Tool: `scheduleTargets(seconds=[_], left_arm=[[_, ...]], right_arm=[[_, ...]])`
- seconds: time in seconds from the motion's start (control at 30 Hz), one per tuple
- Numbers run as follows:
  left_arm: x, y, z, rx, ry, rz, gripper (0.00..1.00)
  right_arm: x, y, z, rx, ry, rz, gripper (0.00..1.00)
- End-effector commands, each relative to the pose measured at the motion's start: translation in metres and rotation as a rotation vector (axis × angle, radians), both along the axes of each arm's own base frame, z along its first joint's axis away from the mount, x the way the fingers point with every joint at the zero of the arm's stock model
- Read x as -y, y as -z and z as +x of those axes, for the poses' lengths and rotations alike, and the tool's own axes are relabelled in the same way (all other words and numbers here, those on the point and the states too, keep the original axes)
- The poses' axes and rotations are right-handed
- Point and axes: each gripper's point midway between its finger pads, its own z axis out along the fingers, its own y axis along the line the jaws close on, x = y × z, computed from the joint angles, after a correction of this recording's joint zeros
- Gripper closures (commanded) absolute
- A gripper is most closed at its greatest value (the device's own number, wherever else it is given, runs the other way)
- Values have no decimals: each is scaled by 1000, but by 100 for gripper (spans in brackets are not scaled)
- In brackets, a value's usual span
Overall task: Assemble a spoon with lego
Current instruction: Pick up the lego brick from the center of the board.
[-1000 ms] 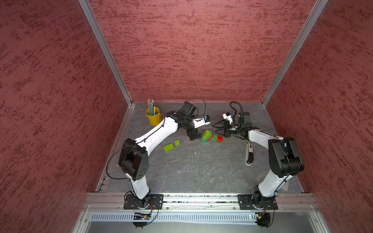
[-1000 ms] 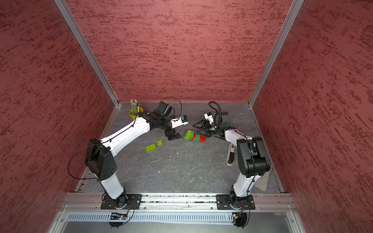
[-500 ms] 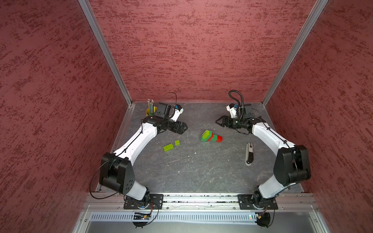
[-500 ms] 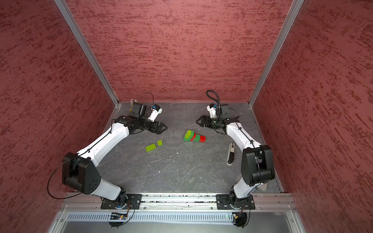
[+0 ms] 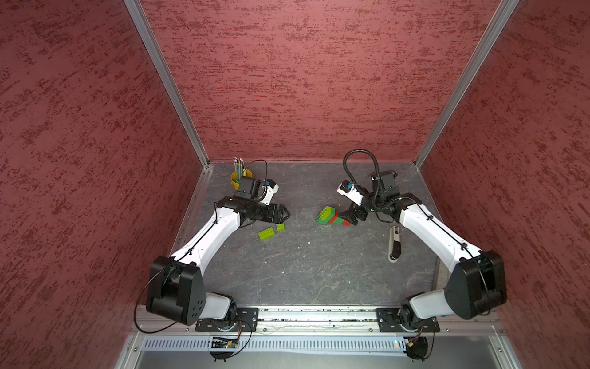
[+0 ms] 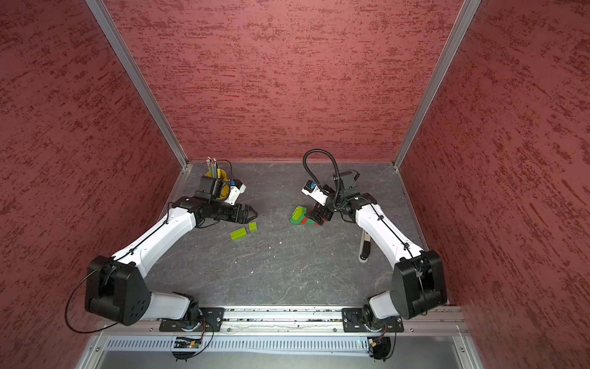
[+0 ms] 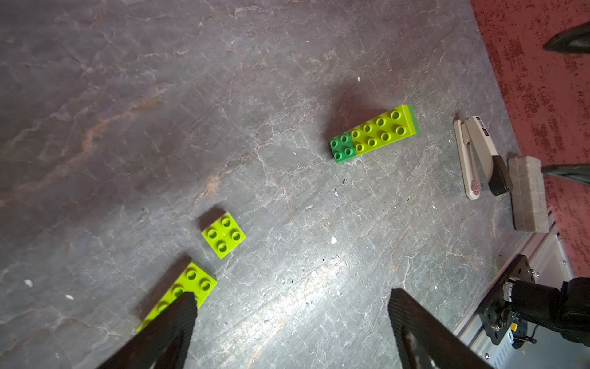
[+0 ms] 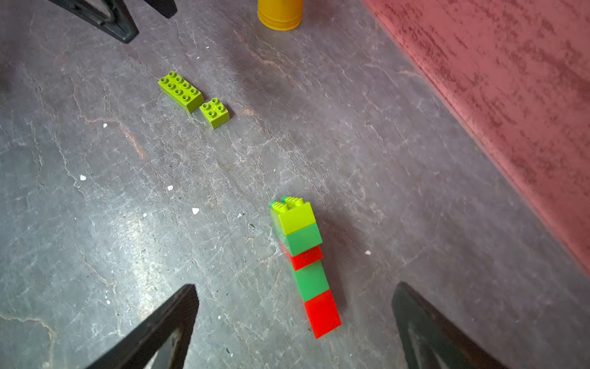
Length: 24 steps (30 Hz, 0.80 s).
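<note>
Smooth plastic on a stone-like table, between rough walls

We see the spoon [image 8: 306,255], the oblong lime brick [image 8: 180,91] and the square lime brick [image 8: 214,112] in smooth, shiny plastic; the yellow bucket [image 8: 280,14] is smooth too, but less shiny. The table [image 5: 319,271] looks like grey veined stone, mostly matt. The walls [image 5: 303,80] are red and rough like coarse plaster, and the frame posts [image 5: 166,83] are pale metal. The left gripper [image 7: 291,292] has dark fingers [image 7: 412,319] with a woven matt face.
</note>
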Motion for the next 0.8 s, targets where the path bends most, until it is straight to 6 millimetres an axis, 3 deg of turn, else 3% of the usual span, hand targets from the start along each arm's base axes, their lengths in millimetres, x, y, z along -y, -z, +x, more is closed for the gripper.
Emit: scheduleTargets(seconds=[0.0,0.17,0.43,0.77], left_arm=[[5,-2,-4,21,11,-47,4],[3,14,-9,-5,7,-38,4],[1,21,-8,-21,9,-25,4],[-1,25,-9,-31,7,-10,4]], right_arm=[[-8,15,-4,-4,-108,-36,4],[-14,31,2,-60,-129,-83,10],[-18,45,2,-93,-160,-132,16],[-38,70,33,-112,-155,-156,23]])
